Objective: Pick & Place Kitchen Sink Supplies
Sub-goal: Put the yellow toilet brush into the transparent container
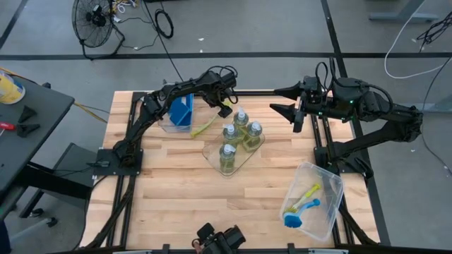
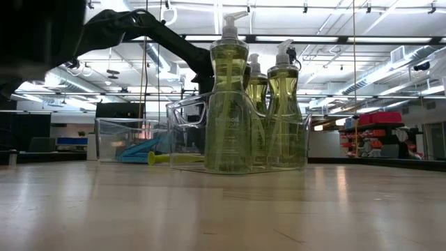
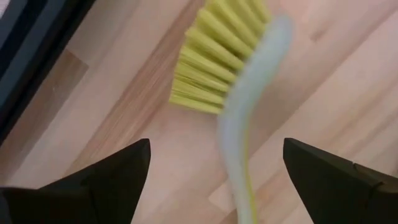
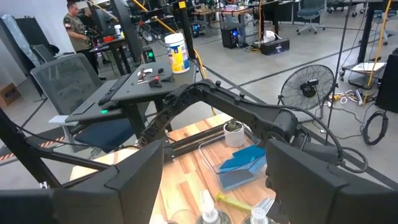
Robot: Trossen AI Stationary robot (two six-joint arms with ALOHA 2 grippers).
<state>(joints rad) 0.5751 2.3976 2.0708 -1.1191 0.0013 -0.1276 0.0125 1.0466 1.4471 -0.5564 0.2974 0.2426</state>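
A yellow-green dish brush (image 1: 204, 127) lies on the wood between the sponge bin and the bottle bin. My left gripper (image 1: 224, 109) hangs open over it. In the left wrist view its fingers stand wide on either side of the brush's pale handle (image 3: 239, 143), behind the bristle head (image 3: 211, 62), touching nothing. Blue sponges (image 1: 182, 111) stand on edge in a clear bin. Several clear bottles of yellow-green liquid (image 1: 241, 130) stand in another clear bin. My right gripper (image 1: 274, 99) is open, off to the bottle bin's far right.
A clear bin (image 1: 332, 185) near the table's right near corner holds a yellow-green brush (image 1: 308, 192) and a blue brush (image 1: 296, 215). The sponge bin (image 1: 166, 125) sits close to the lying brush. Bare wood spreads across the near left of the table (image 1: 169, 197).
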